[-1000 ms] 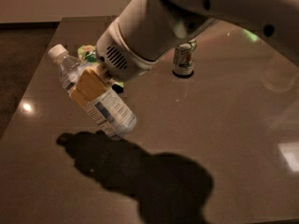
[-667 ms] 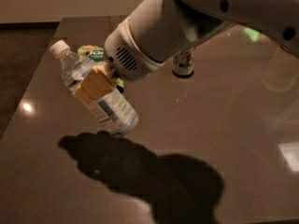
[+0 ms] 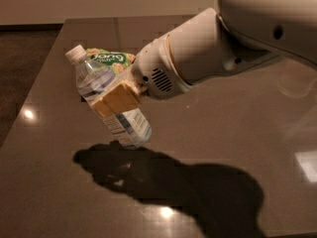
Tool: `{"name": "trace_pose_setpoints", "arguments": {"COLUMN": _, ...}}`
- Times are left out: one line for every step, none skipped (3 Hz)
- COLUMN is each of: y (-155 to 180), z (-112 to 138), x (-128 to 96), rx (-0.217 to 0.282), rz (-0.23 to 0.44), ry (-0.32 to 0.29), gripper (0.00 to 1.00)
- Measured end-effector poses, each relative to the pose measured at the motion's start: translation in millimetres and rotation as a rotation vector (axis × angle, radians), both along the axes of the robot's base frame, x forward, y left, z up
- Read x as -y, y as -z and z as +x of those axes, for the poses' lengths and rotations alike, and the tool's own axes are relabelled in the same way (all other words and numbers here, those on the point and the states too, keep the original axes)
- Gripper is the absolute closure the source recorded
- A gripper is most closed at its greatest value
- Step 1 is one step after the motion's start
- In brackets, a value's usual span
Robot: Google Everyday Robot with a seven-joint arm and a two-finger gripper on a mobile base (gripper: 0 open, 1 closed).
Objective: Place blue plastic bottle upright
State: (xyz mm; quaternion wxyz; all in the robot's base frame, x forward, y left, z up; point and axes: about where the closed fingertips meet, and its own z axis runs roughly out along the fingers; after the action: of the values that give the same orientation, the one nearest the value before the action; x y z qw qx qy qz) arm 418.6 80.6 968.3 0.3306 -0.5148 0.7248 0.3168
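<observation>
The gripper [image 3: 114,100] is clamped across the middle of the blue plastic bottle [image 3: 127,125], one tan finger pad [image 3: 120,96] pressed flat against the label. The bottle is tilted, with its white cap up and to the left and its base down and to the right. The base meets the tip of the dark shadow [image 3: 173,182] on the table [image 3: 54,192]; whether it touches the surface cannot be told. Just behind the bottle's neck lies a green snack bag [image 3: 111,59]. Left of the bottle, the table's left edge runs diagonally, with a modest strip of bare top between. The far edge lies beyond the bag. Right of the bottle, beneath the white arm [image 3: 198,58], and in front of it, the tabletop stretches wide and glossy.
</observation>
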Motion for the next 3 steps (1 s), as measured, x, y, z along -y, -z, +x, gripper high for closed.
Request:
{"name": "trace_pose_setpoints", "arguments": {"y": 2.2, "z": -0.8, "x": 7.7, "rx": 0.024, "rz": 0.091, "ry": -0.034, "gripper": 1.00}}
{"name": "trace_pose_setpoints", "arguments": {"y": 8.8, "z": -1.3, "x": 14.1, "rx": 0.038, "rz": 0.166, "ry": -0.070, "gripper": 1.00}}
{"name": "trace_pose_setpoints", "arguments": {"y": 16.9, "z": -0.3, "x": 18.7, "rx": 0.044, "rz": 0.230, "ry": -0.101, "gripper": 1.00}}
